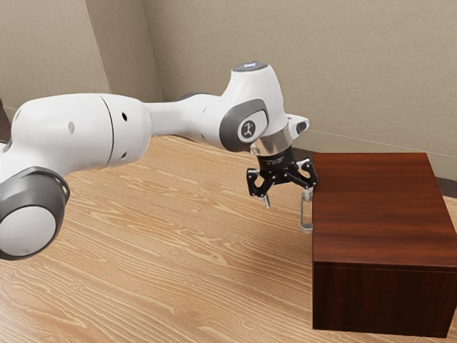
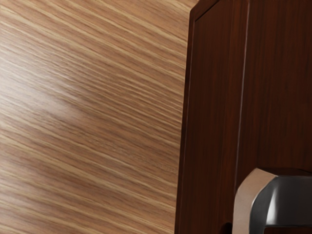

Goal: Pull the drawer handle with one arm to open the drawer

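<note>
Nearest the wrist camera, just under the hand, sits the brushed-metal drawer handle [image 2: 270, 202], standing off the dark wood front of the drawer [image 2: 212, 122]. From the side, the gripper [image 1: 288, 199] hangs with its fingers [image 1: 268, 201] spread wide, pinching nothing. The drawer handle lies by the finger nearer the cabinet [image 1: 382, 214]; whether that finger touches it I cannot tell. Beyond the fingers, no gap shows at the drawer front, so it looks shut. Farther out lies the pale wooden table [image 1: 178, 236]. I judge the step in hand to be hooking the handle with the finger nearer the cabinet; next the hand should pull straight away from the cabinet, fingers still spread.
</note>
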You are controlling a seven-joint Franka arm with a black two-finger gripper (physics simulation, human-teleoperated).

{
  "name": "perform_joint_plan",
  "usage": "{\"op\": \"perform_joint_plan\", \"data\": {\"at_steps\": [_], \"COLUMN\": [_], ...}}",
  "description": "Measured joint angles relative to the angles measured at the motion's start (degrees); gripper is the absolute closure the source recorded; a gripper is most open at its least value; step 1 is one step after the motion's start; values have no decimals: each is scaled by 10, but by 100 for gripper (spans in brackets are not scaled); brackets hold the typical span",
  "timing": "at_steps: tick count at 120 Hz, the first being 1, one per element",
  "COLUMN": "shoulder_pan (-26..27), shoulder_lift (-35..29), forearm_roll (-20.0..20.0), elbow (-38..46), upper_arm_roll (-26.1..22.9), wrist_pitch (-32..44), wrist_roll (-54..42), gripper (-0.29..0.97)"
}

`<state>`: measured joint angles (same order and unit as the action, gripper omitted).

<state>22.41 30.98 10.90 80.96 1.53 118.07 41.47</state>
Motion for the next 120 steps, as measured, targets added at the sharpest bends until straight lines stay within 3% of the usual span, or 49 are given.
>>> {"op": "perform_joint_plan", "data": {"at_steps": [37,120], "shoulder_pan": [-1,-17], "shoulder_lift": [-11,-94], "forearm_roll": [-2,-13], "elbow": [22,144], "upper_arm_roll": [0,2], "wrist_pitch": [2,21], "wrist_roll": [9,16], "gripper": [10,11]}}
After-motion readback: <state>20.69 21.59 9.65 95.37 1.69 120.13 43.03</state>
